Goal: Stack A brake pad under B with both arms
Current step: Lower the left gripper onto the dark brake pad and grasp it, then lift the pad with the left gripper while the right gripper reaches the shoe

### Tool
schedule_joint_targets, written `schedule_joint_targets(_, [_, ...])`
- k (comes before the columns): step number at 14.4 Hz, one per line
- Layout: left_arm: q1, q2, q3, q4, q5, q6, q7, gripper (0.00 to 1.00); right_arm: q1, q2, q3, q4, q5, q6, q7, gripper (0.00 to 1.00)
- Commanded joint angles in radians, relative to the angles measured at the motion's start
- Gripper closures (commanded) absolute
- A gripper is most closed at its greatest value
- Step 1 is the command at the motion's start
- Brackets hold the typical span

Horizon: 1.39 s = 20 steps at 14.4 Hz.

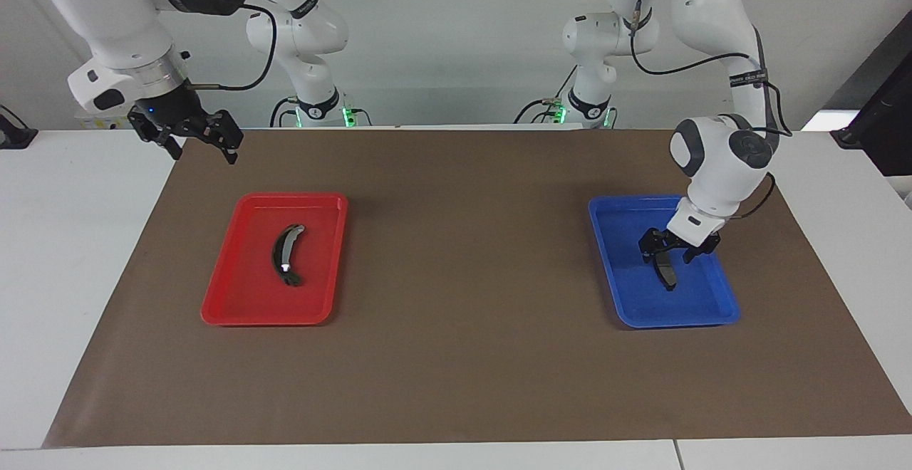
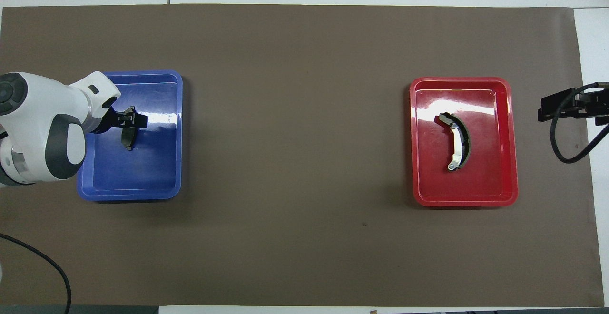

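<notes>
The A brake pad point(image 1: 667, 271), a short plain dark-grey pad, lies in the blue tray point(image 1: 702, 313) toward the left arm's end of the table; it also shows in the overhead view point(image 2: 128, 139). My left gripper point(image 1: 668, 256) is down in that tray, open, with its fingers on either side of the pad's middle; it shows in the overhead view point(image 2: 132, 121) too. B point(image 1: 286, 255), the long curved black piece with a silvery end, lies in the red tray point(image 1: 235, 299), also seen from overhead point(image 2: 457, 142). My right gripper point(image 1: 191, 137) waits open and empty, raised over the mat's edge.
A brown mat point(image 1: 463, 356) covers the table between the two trays. The red tray point(image 2: 504, 195) and the blue tray point(image 2: 166, 181) sit wide apart. A black cable point(image 2: 568, 142) hangs from the right arm beside the red tray.
</notes>
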Motion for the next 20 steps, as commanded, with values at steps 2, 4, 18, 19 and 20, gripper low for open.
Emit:
schedule_joint_targets(2, [0.014,0.021,-0.001,-0.019,0.010,0.036,-0.003,0.03,-0.002,-0.029,0.001,-0.035,-0.001,0.017,-0.014,0.00])
schedule_joint_targets(4, [0.014,0.021,-0.001,-0.025,0.011,0.039,-0.003,0.03,-0.002,-0.030,0.001,-0.041,-0.001,0.017,-0.014,0.00])
schedule_joint_targets(18, [0.000,-0.034,-0.001,0.038,0.013,-0.068,-0.003,0.98,-0.005,-0.038,0.001,-0.058,-0.001,0.024,-0.011,0.00])
schedule_joint_targets(19, [-0.003,-0.040,-0.004,0.065,0.013,-0.108,-0.003,0.98,-0.007,-0.056,0.001,-0.101,-0.001,0.052,-0.022,0.00])
schedule_joint_targets(20, [-0.012,-0.042,-0.006,0.097,0.013,-0.147,-0.003,0.98,-0.004,-0.073,0.001,-0.153,-0.001,0.128,-0.025,0.00])
